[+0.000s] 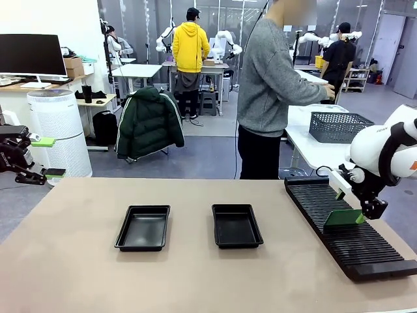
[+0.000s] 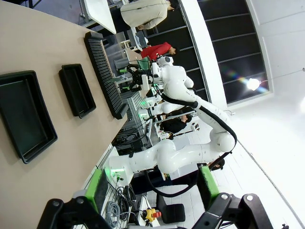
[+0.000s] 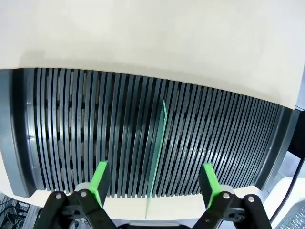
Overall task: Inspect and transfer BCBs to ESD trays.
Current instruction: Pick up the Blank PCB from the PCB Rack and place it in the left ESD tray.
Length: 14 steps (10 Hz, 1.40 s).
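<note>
Green and thin, a single BCB (image 3: 156,143) stands on edge in one slot of the long black slotted rack (image 3: 71,133), roughly midway along its length. The right gripper (image 3: 154,183) hangs directly over the board with its jaws spread wide. One green pad (image 3: 100,180) sits on each side, with a clear gap between either pad and the board, so it grips nothing. From the front its fingertips seem to be level with the board's top corner, though contact is hard to judge there. On the tan table (image 1: 195,280) the left ESD tray (image 1: 143,227) and the right ESD tray (image 1: 236,225) lie side by side near the middle, well apart from the rack. The left gripper (image 2: 152,187) is raised beyond the table's left edge, jaws fully apart and holding nothing. A person (image 1: 267,98) stands beyond the far side
</note>
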Each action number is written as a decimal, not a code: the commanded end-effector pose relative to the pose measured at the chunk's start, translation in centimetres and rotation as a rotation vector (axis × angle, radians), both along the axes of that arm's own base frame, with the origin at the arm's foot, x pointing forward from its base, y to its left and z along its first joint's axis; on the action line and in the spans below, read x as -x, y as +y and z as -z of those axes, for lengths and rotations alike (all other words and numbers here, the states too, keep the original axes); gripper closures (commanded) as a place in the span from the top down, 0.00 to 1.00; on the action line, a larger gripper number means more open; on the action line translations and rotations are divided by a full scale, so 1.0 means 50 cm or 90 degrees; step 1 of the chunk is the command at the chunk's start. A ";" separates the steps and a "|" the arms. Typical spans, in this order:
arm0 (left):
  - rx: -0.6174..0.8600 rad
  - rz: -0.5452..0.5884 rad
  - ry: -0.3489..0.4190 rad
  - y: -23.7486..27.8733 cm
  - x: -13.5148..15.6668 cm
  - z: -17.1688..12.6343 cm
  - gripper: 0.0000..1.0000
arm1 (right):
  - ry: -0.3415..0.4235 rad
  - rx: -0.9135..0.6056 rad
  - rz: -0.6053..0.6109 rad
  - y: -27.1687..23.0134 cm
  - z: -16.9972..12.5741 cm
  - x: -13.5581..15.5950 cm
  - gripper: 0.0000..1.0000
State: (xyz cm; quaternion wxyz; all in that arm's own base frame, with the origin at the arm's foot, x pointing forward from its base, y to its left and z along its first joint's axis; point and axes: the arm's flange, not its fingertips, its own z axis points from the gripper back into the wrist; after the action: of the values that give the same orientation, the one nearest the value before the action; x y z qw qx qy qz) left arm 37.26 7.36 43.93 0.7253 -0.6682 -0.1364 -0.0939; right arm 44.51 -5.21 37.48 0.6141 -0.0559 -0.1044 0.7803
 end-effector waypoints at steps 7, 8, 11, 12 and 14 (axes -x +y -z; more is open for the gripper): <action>0.001 0.000 0.000 0.000 0.001 -0.001 1.00 | -0.036 -0.018 0.027 -0.004 0.029 0.022 0.76; 0.001 0.000 0.000 0.000 0.001 -0.001 1.00 | -0.036 -0.019 0.028 -0.002 0.027 0.022 0.73; 0.001 0.000 0.000 0.000 0.001 -0.001 1.00 | -0.029 -0.021 0.045 -0.001 0.025 0.019 0.65; 0.001 0.000 0.000 0.000 0.001 -0.001 1.00 | -0.030 -0.018 0.047 0.001 0.025 0.020 0.66; 0.001 0.000 0.000 0.000 0.001 -0.001 1.00 | -0.032 -0.019 0.049 0.002 0.026 0.020 0.62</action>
State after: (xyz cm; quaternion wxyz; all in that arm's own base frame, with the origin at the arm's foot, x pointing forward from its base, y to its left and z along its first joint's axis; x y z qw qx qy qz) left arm 37.26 7.36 43.93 0.7253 -0.6682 -0.1364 -0.0939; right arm 43.70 -5.43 36.56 0.6359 -0.0644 -0.1153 0.7604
